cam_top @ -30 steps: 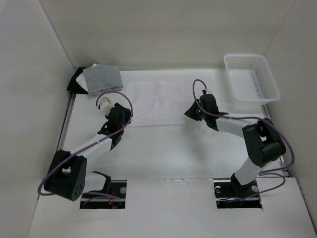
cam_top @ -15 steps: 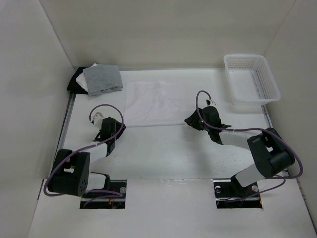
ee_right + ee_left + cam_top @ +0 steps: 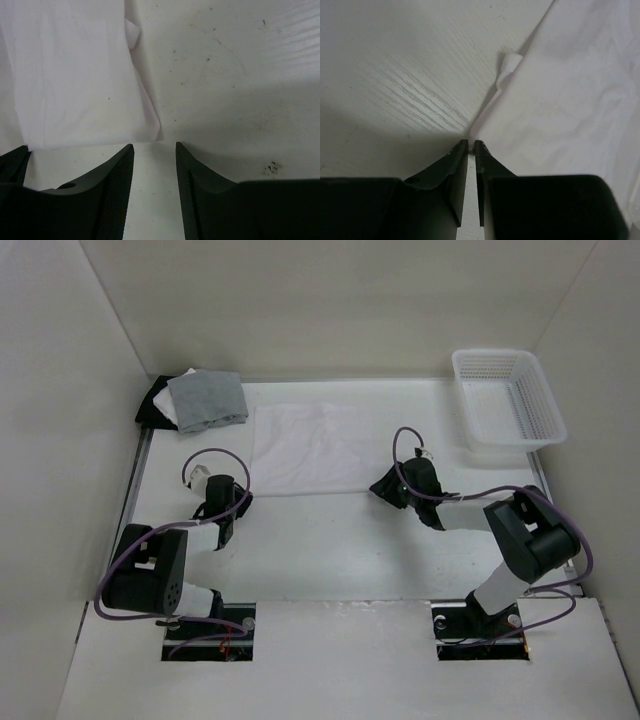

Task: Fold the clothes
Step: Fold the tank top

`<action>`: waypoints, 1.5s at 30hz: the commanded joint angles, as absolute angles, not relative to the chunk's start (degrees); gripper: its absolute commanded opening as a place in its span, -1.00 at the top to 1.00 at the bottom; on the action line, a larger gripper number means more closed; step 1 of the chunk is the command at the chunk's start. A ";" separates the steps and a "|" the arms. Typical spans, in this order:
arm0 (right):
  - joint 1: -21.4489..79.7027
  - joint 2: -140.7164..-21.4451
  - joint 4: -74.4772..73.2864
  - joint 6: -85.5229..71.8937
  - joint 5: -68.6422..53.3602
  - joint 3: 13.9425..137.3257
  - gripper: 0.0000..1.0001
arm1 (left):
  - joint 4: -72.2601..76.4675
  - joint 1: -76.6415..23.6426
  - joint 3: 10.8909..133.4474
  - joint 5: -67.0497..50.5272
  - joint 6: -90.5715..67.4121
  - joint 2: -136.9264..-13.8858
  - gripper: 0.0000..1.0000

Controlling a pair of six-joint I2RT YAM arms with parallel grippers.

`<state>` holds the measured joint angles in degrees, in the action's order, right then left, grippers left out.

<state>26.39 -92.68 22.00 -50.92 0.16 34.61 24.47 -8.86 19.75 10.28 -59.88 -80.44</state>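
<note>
Clothes (image 3: 310, 448) lie flat, long axis running left-right.

White table (image 3: 330, 540), white clothes (image 3: 305, 448), folded cloths (image 3: 207, 398), basket (image 3: 507, 400)

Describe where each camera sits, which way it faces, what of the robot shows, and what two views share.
Top camera: above and behind the bases, looking down on the table, white shirt, left arm and right arm.
Left wrist: looks forward along the left gripper, fingers nearly together, at a near shirt corner.
Right wrist: looks past the open right gripper at the other near corner.
Shared: every view shows the shirt.
</note>
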 commanded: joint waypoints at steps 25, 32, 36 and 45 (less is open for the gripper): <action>30.53 -68.70 21.14 -49.23 7.45 29.27 0.94 | 9.98 -14.00 23.18 10.98 -57.58 -47.88 1.00; 45.02 -34.13 -12.62 -41.31 25.99 39.26 0.93 | -12.28 -24.99 36.98 20.29 -52.03 -23.84 1.00; 56.44 -29.18 -23.18 -39.38 36.19 49.20 0.93 | -16.17 -31.49 41.65 24.16 -52.29 -21.01 1.00; 55.10 -35.67 -22.17 -36.83 36.42 49.50 0.89 | -13.28 -36.17 39.56 29.53 -51.59 -29.51 0.98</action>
